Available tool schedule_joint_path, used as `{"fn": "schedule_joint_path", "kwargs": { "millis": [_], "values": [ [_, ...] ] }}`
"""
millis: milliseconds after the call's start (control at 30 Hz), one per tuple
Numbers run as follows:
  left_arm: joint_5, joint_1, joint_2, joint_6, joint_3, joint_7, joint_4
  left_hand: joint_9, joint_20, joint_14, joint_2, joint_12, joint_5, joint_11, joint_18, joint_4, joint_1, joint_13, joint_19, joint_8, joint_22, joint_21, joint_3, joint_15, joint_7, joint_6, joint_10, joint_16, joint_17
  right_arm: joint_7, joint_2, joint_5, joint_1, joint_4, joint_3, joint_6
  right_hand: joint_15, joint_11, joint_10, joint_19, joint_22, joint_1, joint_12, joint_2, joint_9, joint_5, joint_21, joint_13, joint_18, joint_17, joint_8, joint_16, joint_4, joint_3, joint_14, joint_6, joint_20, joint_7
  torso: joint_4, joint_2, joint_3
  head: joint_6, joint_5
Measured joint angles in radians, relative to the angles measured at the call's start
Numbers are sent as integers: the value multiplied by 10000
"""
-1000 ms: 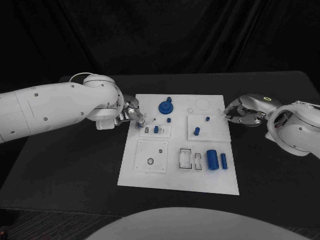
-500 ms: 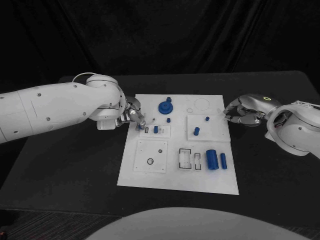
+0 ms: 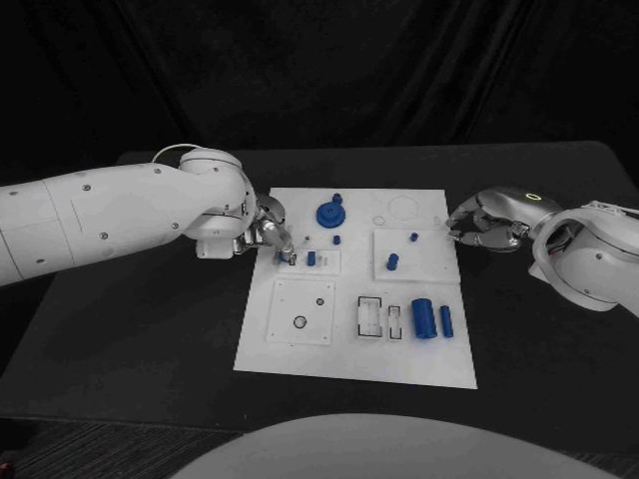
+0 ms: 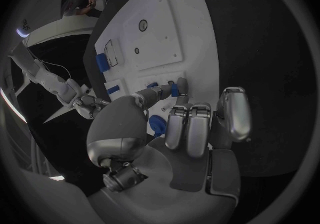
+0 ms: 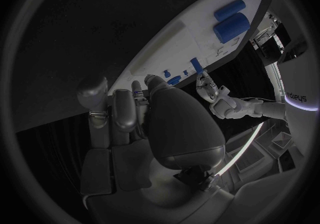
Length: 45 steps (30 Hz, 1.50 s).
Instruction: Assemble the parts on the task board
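A: Nearest to us on the black table [image 3: 133,329] we see the front edge of the white task board [image 3: 355,369]. What lies on its near half?

B: Toward the board's right side we find a thick blue cylinder [image 3: 424,318] lying beside a slimmer blue bar [image 3: 446,320]. Left of them are two rectangular slots [image 3: 371,316], and further left a square inset plate [image 3: 301,311] with a small ring mark.

A: And in the middle band?

B: We note a blue peg [image 3: 393,262] standing on the right square inset, and a small blue peg [image 3: 313,258] on the left inset. Just beside that, the left hand [image 3: 267,233] reaches over the board's left edge. In the left wrist view its thumb and one finger meet on a small blue part [image 4: 175,89] at the board; the other fingers [image 4: 189,128] are curled in side by side.

A: Is that part seated or lifted?

B: We cannot tell; it touches or sits very near the board surface.

A: The right hand?

B: The right hand [image 3: 481,228] sits at the board's right edge, fingers curled toward the palm. We cannot tell whether anything is held between them.

A: Farthest back?

B: We see a blue round gear-like part [image 3: 329,213] with a knob near the far edge, and a faint circular outline [image 3: 403,209] to its right.
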<state>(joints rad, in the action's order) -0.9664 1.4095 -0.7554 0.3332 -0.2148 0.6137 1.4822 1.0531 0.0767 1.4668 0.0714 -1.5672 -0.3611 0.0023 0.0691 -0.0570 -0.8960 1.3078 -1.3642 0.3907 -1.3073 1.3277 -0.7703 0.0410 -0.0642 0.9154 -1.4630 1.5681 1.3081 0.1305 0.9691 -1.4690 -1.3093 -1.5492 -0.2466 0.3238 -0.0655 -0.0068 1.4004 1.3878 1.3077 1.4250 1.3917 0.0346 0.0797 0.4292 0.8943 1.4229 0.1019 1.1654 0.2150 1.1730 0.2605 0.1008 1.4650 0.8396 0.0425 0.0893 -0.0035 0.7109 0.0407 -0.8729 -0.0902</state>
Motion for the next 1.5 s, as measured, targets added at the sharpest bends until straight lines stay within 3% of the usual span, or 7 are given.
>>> {"fn": "schedule_joint_path", "kwargs": {
  "millis": [1500],
  "values": [
    [-7,-29,217,82,-4,-82,-112,-2,0,0,-39,0,19,0,0,0,-40,0,1,-58,0,-1,-1,-1,-20,-25,0,0,-5,0,-31,2,1,4,0,17,1,18,-18,1,-4,30,35,29,2,-1,0,0,0,0,0,0,0,0,-1,0,1,0,15,-2,4,4,19]
  ]
}}
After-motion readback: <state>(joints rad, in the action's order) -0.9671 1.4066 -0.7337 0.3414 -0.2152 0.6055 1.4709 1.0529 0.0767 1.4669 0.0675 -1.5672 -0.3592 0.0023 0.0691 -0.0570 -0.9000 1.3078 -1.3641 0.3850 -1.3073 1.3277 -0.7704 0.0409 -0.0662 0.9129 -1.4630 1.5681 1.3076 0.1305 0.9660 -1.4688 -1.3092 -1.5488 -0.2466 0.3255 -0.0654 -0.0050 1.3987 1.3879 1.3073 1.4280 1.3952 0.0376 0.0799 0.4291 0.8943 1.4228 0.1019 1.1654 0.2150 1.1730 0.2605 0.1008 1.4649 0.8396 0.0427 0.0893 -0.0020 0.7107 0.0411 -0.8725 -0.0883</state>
